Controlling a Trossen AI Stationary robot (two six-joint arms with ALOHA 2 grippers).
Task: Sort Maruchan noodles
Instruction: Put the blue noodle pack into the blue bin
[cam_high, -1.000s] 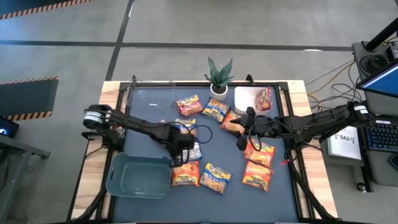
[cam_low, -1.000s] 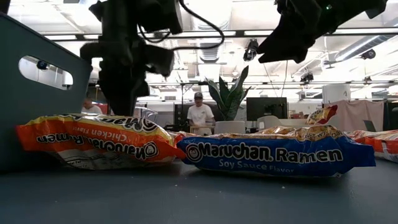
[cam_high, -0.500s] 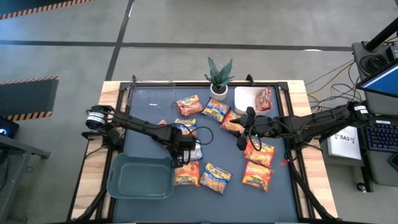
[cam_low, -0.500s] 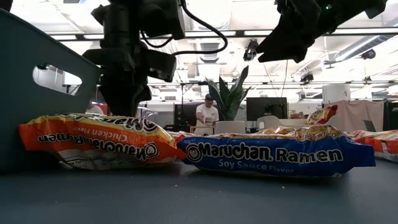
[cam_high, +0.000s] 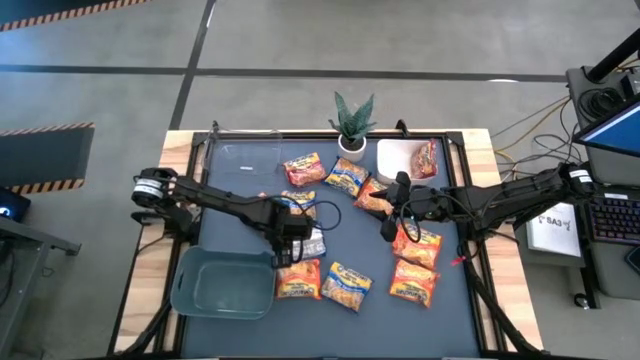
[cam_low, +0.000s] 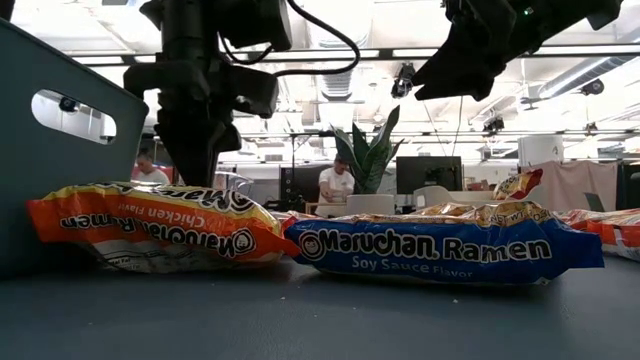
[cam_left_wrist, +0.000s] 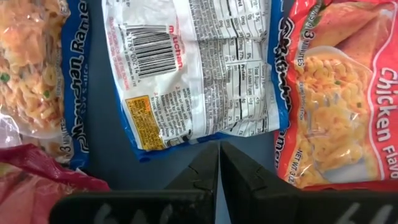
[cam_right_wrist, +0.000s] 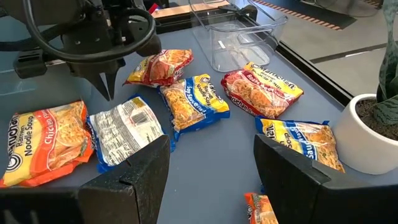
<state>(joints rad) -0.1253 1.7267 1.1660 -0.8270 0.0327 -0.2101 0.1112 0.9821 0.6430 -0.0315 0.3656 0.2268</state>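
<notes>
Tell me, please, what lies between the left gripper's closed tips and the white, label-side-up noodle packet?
Only bare dark mat: in the left wrist view the shut left gripper points at the white packet without touching it.

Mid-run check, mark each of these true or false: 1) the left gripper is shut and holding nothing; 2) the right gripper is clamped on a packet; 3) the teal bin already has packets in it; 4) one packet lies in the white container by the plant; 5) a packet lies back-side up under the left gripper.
1) True. The left gripper is shut and empty.
2) False. The right gripper is open, with nothing between its fingers.
3) False. The teal bin holds nothing.
4) True. A red packet lies in the white container beside the potted plant.
5) True. The silvery-white packet shows its barcode side.
</notes>
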